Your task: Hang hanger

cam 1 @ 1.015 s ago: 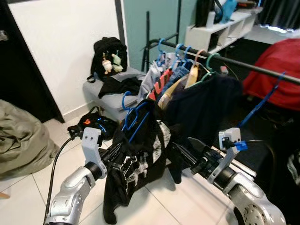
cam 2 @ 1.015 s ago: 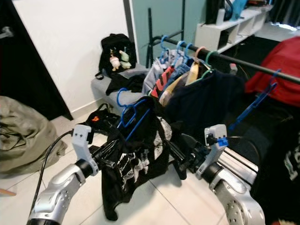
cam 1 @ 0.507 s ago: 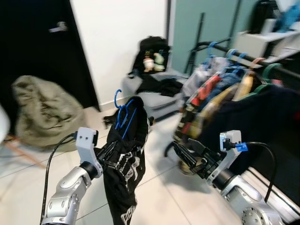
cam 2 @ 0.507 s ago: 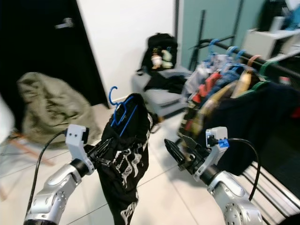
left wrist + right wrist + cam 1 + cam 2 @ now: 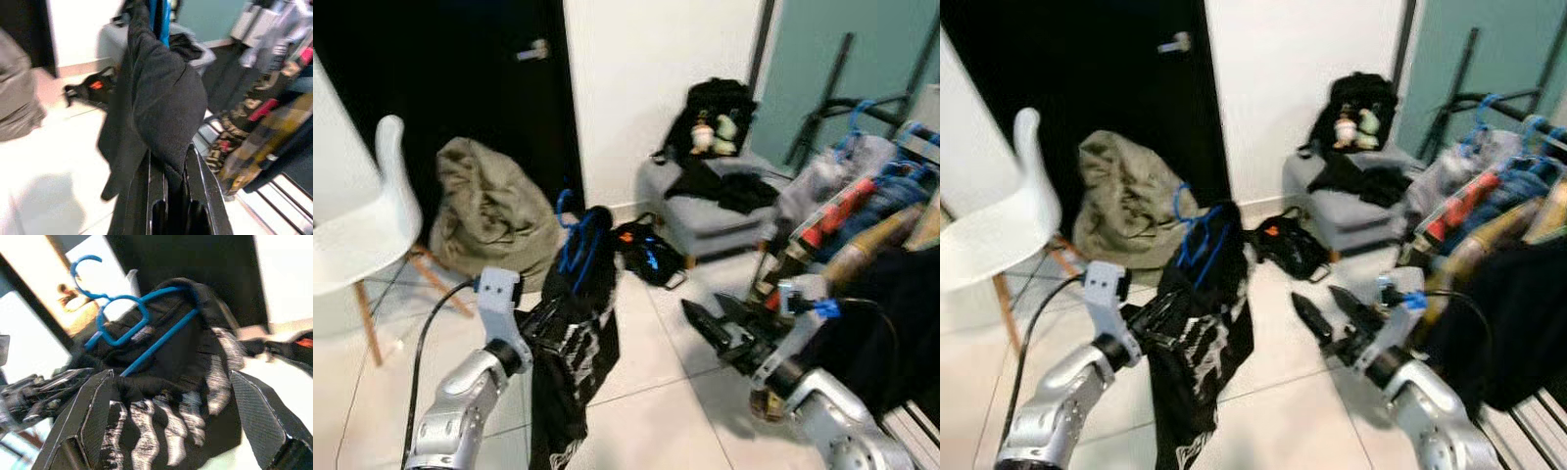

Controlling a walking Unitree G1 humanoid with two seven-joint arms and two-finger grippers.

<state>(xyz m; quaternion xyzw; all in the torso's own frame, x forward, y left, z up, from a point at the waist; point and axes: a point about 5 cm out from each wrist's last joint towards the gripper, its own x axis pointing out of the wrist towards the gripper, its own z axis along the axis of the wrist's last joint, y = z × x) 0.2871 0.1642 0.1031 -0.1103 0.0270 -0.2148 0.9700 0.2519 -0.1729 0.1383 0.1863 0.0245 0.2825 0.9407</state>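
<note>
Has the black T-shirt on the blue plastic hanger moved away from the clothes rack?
Yes. The black T-shirt hangs apart from the rack clothes; earlier it touched them.

blue hanger [image 5: 576, 233] carries a black shirt [image 5: 570, 357] with white print.

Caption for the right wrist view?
Open right gripper facing a black printed shirt on a blue hanger, held by the left gripper.

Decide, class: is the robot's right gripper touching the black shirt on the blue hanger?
Apart. In the left eye view, pale floor shows between the open right gripper and the black shirt on the blue hanger, which the left gripper holds.
</note>
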